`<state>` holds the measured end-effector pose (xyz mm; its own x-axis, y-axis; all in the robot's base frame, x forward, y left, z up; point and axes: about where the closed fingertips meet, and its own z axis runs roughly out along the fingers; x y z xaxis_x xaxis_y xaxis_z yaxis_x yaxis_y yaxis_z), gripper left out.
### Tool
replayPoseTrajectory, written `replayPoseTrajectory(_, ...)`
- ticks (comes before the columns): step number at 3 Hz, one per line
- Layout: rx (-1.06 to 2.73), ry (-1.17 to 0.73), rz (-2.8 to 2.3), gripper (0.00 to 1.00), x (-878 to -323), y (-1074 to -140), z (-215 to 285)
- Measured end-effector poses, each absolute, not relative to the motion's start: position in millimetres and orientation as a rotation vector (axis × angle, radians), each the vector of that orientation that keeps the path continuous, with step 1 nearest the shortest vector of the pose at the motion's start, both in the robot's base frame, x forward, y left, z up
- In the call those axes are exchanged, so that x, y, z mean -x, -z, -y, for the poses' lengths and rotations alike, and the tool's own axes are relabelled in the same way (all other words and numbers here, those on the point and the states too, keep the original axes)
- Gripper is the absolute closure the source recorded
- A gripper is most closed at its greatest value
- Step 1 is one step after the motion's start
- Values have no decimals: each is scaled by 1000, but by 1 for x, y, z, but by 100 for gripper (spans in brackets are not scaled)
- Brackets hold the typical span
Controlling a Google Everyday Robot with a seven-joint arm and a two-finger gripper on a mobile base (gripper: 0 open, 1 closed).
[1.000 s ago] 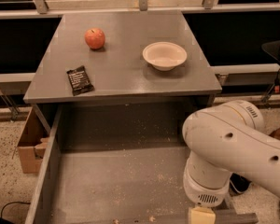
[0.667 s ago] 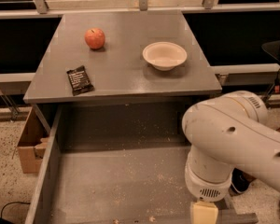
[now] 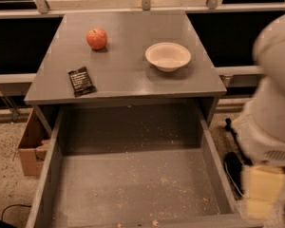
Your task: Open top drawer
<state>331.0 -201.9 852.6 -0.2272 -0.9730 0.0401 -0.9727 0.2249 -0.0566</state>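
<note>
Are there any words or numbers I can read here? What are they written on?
Dark snack packet on the cabinet top: pale print, too blurred to read.
Apple, bowl, open top drawer, cardboard box: no text shows.
Tool, at the lower right beside the drawer's front corner: no text shows.

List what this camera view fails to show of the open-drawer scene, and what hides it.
Camera view:
Top drawer: front panel and handle cut off by the bottom edge.
Claw, lower right beside the drawer: open or shut cannot be told, tucked under the white arm.
Black packet: lettering too small to read.
Cardboard box: partly hidden behind the drawer's left wall.
</note>
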Motion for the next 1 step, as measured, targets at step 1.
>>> replayPoseTrajectory(1, 1895, 171, -2374, 0, -344, -901, 225)
